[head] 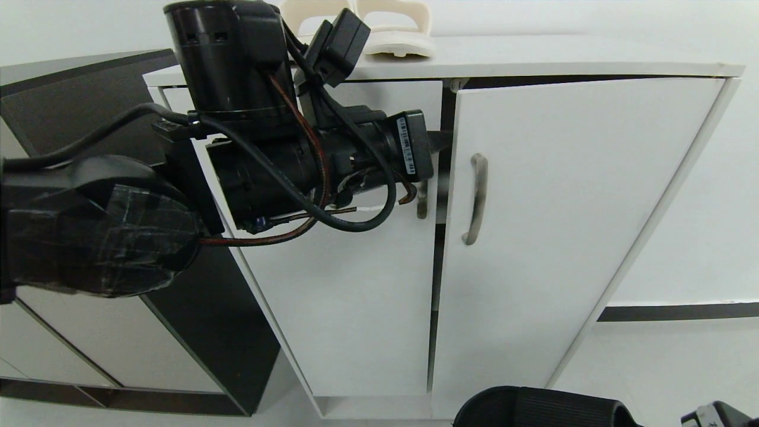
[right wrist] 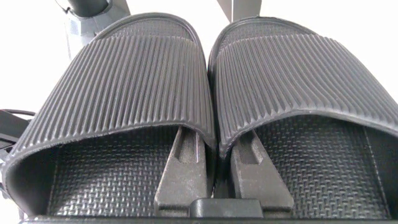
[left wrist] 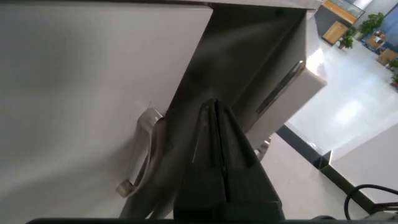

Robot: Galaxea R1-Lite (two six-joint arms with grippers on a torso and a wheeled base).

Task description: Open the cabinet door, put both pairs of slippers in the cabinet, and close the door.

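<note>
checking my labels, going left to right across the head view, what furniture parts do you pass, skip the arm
black side unit → left door → left door's handle → right door's handle → right door

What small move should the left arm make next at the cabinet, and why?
Probably draw the left gripper back toward the robot, swinging the left door wider. Its shut fingers sit in the dark gap between the doors, beside that door's handle, and the opening looks too narrow for the dark slippers held by the right gripper.
</note>
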